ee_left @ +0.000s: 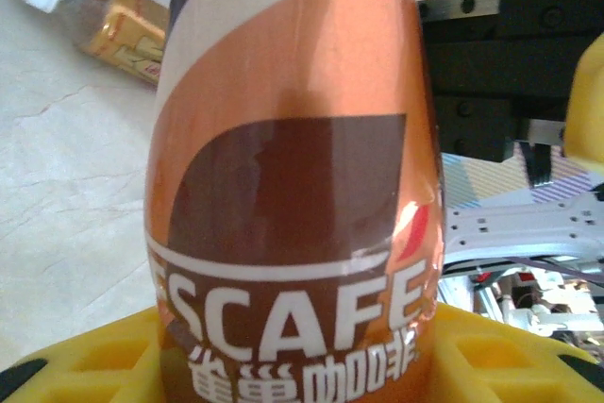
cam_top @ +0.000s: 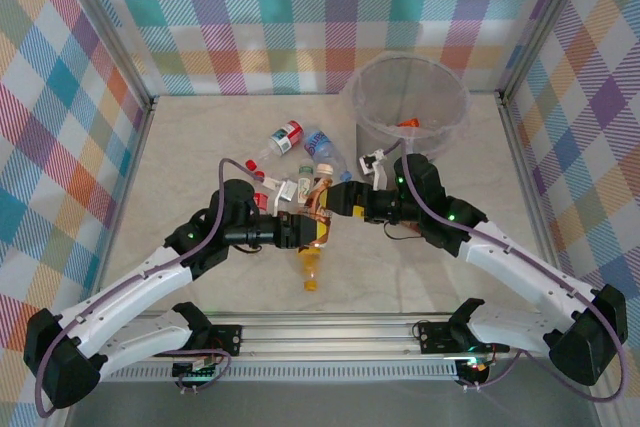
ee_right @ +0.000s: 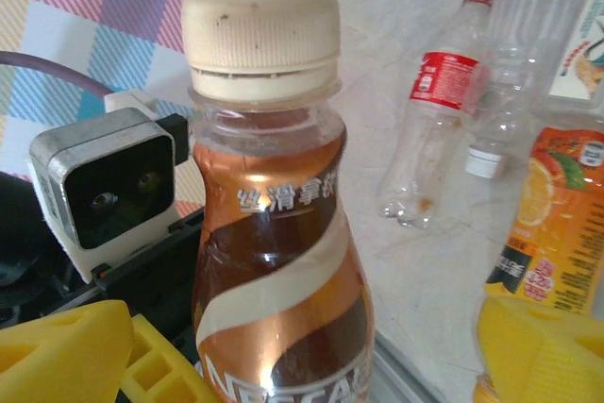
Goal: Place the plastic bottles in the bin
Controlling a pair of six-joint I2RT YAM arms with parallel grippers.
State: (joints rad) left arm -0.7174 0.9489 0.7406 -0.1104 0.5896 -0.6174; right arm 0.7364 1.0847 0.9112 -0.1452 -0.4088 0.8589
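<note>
We judged the task barely begun. Something orange (cam_top: 408,124) lay at the bottom of the bin (cam_top: 351,97), probably one bottle already dropped in, though we could not make it out clearly. Most of the plastic bottles lay loose on the table (cam_top: 190,167) in a cluster just left of the bin. Among them were a red-labelled bottle (cam_top: 285,136), a blue-labelled bottle (cam_top: 318,141) beside it, and an orange juice bottle (cam_top: 311,269) nearer the arm bases. All of these had yet to go in.

The Nescafe bottle (ee_right: 278,261), brown and copper with a cream cap, was off the table at mid-workspace, between the two grippers. The left gripper (cam_top: 308,230) was clamped on its lower body, the yellow pads (ee_left: 491,356) pressed to either side of the label. The right gripper (cam_top: 342,199) reached in from the opposite side. Its jaws stood apart around the bottle's upper half, with a clear gap to the right pad (ee_right: 538,346), so it was not gripping. It looked to us like a handover in progress.

Both arms were bent at the elbow and stretched high above the table towards the centre, their wrists facing each other. The bin stood just behind the right arm's wrist.
</note>
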